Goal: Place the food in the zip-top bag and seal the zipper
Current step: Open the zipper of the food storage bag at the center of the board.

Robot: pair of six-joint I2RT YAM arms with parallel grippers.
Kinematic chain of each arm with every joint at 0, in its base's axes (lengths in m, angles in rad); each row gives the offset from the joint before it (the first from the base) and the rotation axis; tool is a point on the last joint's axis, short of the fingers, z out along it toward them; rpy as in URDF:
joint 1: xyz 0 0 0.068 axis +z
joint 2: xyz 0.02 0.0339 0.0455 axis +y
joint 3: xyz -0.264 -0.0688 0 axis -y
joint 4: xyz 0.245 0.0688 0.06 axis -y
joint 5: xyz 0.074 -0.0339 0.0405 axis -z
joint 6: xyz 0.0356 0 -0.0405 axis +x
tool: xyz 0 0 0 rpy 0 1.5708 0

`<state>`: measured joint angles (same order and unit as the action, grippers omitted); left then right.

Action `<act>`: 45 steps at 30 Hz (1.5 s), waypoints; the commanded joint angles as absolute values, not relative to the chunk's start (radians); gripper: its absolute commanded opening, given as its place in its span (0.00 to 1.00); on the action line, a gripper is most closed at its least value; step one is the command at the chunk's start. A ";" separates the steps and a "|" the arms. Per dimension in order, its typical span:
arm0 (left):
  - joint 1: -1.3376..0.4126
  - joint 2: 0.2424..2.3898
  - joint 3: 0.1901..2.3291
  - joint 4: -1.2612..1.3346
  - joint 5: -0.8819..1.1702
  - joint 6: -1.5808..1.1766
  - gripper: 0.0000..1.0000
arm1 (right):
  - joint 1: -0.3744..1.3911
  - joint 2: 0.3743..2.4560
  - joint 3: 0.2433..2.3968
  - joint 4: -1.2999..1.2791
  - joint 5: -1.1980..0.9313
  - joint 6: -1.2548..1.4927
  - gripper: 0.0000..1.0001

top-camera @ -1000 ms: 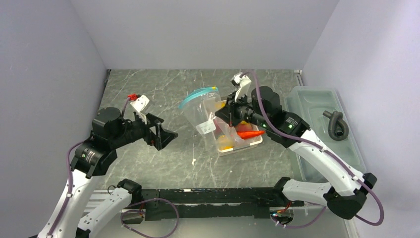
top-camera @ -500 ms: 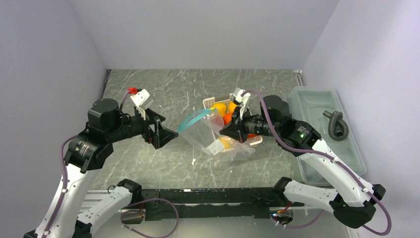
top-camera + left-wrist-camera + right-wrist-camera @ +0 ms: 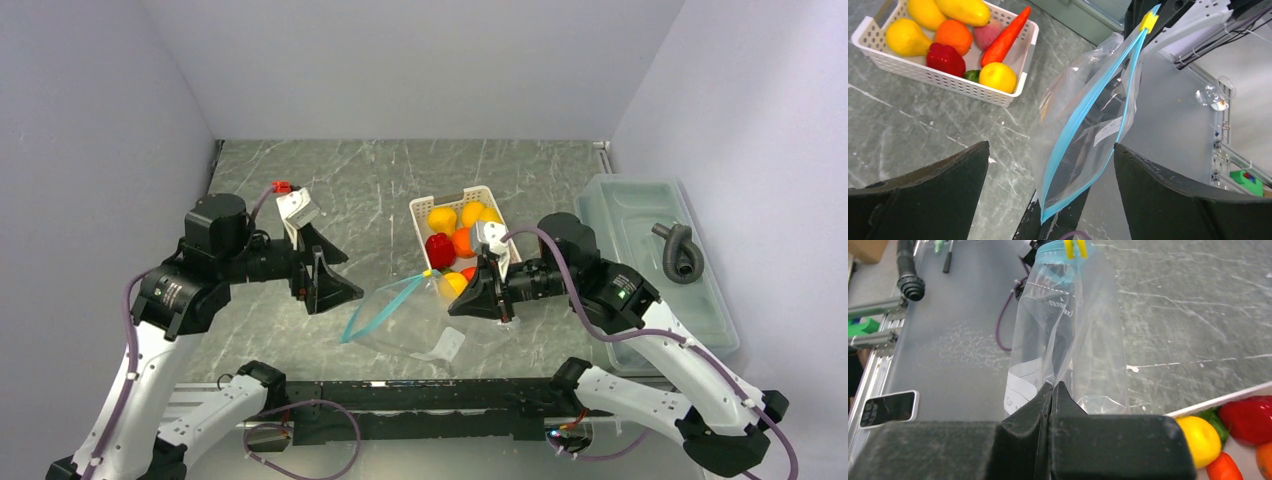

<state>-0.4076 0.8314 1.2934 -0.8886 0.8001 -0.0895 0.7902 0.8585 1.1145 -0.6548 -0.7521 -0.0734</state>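
The right claw (image 3: 1053,388), pinched tight on a fold of clear film, holds the empty zip-top bag (image 3: 1073,330) by its closed end, just in front of the white perforated basket (image 3: 938,80) and towards the near edge of the bench (image 3: 380,180). The bag's mouth is turned towards the left claw (image 3: 355,280), which hangs close by with its jaws wide and nothing between them. The teal zipper (image 3: 1088,107) stands slightly parted, its yellow slider (image 3: 1147,21) at one end. The food is all in the basket: red pepper (image 3: 945,59), carrot (image 3: 1007,36), lemon (image 3: 997,76) and orange (image 3: 952,36) among it.

The step in hand looks to be opening the mouth. It would go best if the left claw took one lip only, just under the teal strip and away from the slider, while the right kept its pinch. Catching both layers would press the mouth shut, and the slick film could slip.
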 commanded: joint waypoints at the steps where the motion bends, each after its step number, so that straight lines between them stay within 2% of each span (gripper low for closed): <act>1: -0.411 0.821 1.289 -0.886 0.906 -0.064 0.98 | 0.788 0.847 1.095 -0.596 -0.885 -0.150 0.00; 13: -0.411 0.811 1.230 -0.887 0.996 -0.054 0.89 | 0.788 0.870 1.110 -0.523 -0.964 -0.118 0.00; 31: -0.411 0.809 1.182 -0.839 1.018 -0.070 0.79 | 0.788 0.919 1.189 -0.424 -0.996 0.037 0.00; 37: -0.411 0.815 1.183 -0.825 1.042 -0.070 0.67 | 0.790 0.936 1.191 -0.377 -1.000 0.089 0.00; 41: -0.411 0.821 1.178 -0.823 1.051 -0.069 0.63 | 0.790 0.954 1.201 -0.380 -1.000 0.099 0.00; 45: -0.411 0.825 1.183 -0.826 1.056 -0.065 0.50 | 0.790 0.959 1.200 -0.379 -0.999 0.104 0.00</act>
<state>-0.4076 0.8219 1.1820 -0.8646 1.0153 -0.0750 0.7902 0.9619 1.1584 -0.4316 -0.9768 0.0841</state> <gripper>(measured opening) 0.561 0.010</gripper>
